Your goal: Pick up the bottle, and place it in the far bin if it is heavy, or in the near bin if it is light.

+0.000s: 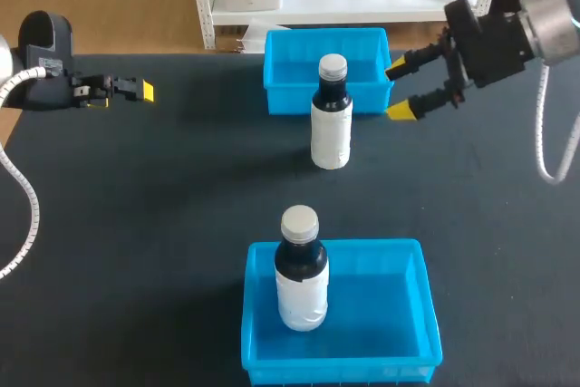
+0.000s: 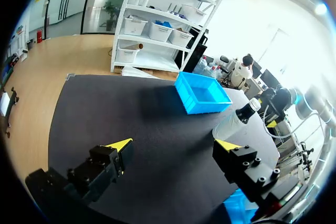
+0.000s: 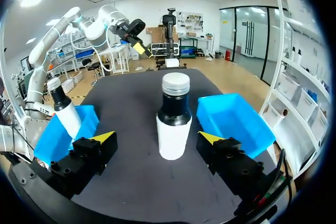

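Right gripper [image 1: 398,89] spread, empty, near table bottle [image 1: 331,124] | other bottle [image 1: 301,278] already set in near bin [image 1: 385,310] | table bottle yet to be grasped, weighed, binned

White-labelled dark plastic bottle [image 1: 331,120] stands on black table [image 1: 136,224] just before far blue plastic bin [image 1: 290,79]; second same-type bottle [image 1: 301,269] stands upright inside near blue plastic bin [image 1: 399,305].

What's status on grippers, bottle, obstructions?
Left gripper open, far aside. Right gripper open beside far bin. Bottle upright on table, ungrasped. Second bottle stands in near bin.
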Tool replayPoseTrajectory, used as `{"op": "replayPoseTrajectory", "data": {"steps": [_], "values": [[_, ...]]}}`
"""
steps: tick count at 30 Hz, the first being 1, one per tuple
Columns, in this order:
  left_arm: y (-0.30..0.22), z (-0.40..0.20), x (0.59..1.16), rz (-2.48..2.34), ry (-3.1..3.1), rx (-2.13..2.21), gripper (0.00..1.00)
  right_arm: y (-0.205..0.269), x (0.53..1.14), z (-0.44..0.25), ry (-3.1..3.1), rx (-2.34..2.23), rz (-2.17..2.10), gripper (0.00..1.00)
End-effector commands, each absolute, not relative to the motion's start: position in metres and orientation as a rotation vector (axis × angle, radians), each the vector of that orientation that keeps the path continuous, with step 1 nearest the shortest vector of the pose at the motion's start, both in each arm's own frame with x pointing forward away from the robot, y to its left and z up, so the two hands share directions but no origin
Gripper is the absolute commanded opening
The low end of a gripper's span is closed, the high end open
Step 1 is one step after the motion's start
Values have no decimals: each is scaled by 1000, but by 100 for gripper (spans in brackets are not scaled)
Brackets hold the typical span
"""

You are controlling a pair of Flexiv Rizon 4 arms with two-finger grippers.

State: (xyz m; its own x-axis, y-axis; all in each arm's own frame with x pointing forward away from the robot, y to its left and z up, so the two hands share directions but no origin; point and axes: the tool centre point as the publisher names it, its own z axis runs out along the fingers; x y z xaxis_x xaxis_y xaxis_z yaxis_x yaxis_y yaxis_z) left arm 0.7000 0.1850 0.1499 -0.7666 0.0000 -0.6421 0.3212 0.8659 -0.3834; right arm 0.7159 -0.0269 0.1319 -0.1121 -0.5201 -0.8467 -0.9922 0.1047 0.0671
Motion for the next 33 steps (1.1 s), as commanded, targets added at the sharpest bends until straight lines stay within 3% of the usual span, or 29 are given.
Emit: {"op": "replayPoseTrajectory", "data": {"steps": [1,33], "values": [[185,150,700,-636,2374,231,100,-14,748,121,1709,-1514,942,100],[185,150,700,-636,2374,231,100,58,749,119,1609,-1523,1062,100]]}}
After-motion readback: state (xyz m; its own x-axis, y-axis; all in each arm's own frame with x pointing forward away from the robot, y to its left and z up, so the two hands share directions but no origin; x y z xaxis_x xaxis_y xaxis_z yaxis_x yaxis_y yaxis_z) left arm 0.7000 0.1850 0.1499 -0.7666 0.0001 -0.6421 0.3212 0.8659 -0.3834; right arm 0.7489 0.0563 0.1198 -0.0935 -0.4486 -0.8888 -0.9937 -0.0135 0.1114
